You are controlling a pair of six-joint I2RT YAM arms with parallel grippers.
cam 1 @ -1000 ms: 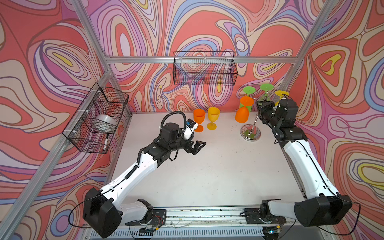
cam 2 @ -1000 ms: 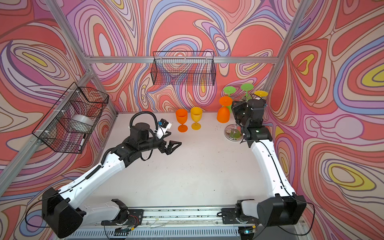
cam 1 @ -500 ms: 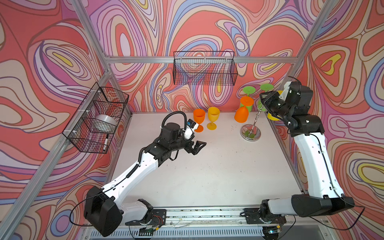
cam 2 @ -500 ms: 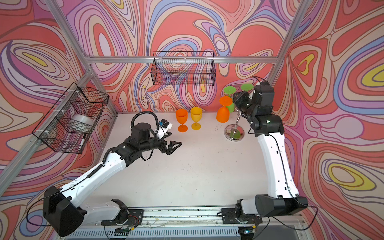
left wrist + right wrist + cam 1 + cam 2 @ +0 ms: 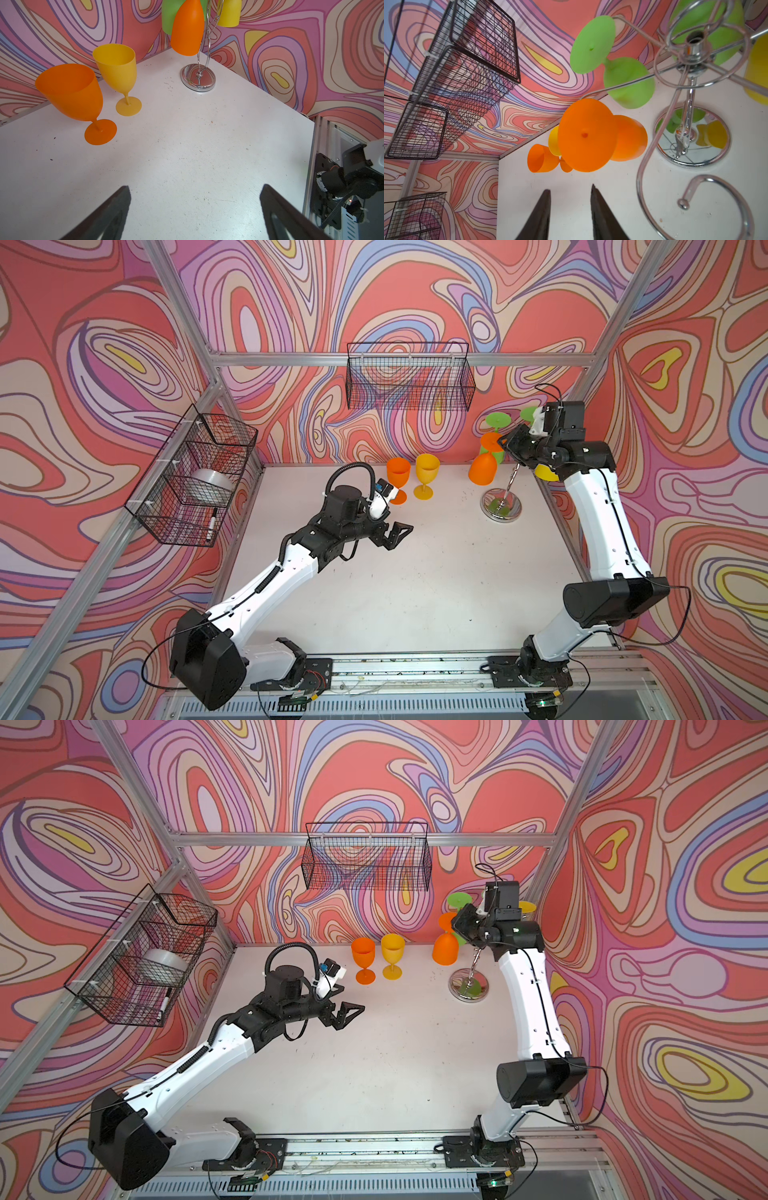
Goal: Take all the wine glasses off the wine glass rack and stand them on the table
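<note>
In both top views the wine glass rack [image 5: 501, 508] stands at the back right of the table [image 5: 415, 593]. An orange wine glass [image 5: 482, 468] hangs upside down from it, with the right gripper [image 5: 506, 443] by its foot. The left wrist view shows the left gripper [image 5: 194, 187] with jaws wide and empty. In the right wrist view the jaws stand narrowly apart, holding nothing, seemingly just short of the foot.

White arm links [image 5: 270, 585], black joints [image 5: 615, 605], looped black cables [image 5: 351, 465], dark wedge fingers [image 5: 112, 214].
</note>
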